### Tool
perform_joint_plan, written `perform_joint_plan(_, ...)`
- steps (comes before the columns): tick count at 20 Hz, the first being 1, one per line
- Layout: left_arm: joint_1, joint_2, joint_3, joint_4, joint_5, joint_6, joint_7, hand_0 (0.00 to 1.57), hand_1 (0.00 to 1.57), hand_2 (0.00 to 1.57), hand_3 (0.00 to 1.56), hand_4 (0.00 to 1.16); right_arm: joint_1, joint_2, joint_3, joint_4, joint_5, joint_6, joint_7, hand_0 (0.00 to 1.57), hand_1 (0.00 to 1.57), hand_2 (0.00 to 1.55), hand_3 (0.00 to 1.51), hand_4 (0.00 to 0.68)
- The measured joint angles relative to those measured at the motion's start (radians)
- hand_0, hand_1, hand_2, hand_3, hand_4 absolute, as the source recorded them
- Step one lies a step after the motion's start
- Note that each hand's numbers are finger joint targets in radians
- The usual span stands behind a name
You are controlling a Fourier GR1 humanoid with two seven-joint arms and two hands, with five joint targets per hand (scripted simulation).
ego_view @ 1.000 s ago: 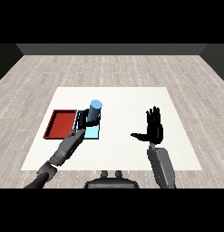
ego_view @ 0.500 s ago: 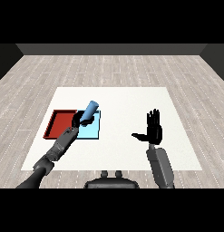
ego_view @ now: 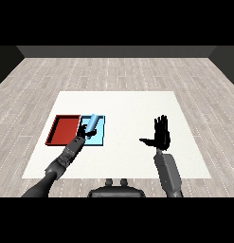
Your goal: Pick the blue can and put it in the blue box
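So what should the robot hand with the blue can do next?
Probably lower it a little and let go. The left robot hand is curled round the tilted blue can, which is already over the light blue tray, so only setting it down seems left.

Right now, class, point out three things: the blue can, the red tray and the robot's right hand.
blue can [ego_view: 93,122], head view, on its side wall.
red tray [ego_view: 64,131], head view, on its bare floor.
right hand [ego_view: 161,136], head view, on its palm.

Two trays [ego_view: 64,142] side by side, left on the table [ego_view: 128,109].
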Motion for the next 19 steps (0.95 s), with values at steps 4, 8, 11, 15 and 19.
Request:
perform_joint_plan(4,-0.024,-0.009,0.058,0.067,0.030,-0.009,0.006,0.24,0.24,0.00,0.00,0.47,0.002,-0.014,-0.012,0.010,0.006,0.005,0.005,0.00,0.00,0.00,0.00,0.000)
perform_joint_plan(8,-0.048,-0.017,0.068,0.112,0.013,-0.044,0.009,0.00,0.00,0.00,0.00,0.00,0.012,-0.016,-0.016,-0.008,0.010,0.001,0.012,0.00,0.00,0.00,0.00,0.000)
perform_joint_plan(11,-0.067,-0.016,0.073,0.128,-0.001,-0.049,0.015,0.00,0.00,0.00,0.00,0.00,0.013,0.006,-0.004,-0.004,0.020,0.002,-0.006,0.00,0.00,0.00,0.00,0.000)
perform_joint_plan(15,-0.072,-0.008,0.088,0.132,-0.008,-0.044,-0.002,0.00,0.00,0.00,0.00,0.00,-0.001,0.010,-0.018,0.015,0.012,0.014,-0.015,0.00,0.00,0.00,0.00,0.000)
perform_joint_plan(19,-0.061,0.010,0.141,0.053,0.032,-0.012,-0.147,0.00,0.00,0.00,0.00,0.00,0.005,0.003,-0.014,0.007,0.015,0.025,-0.010,0.00,0.00,0.00,0.00,0.000)
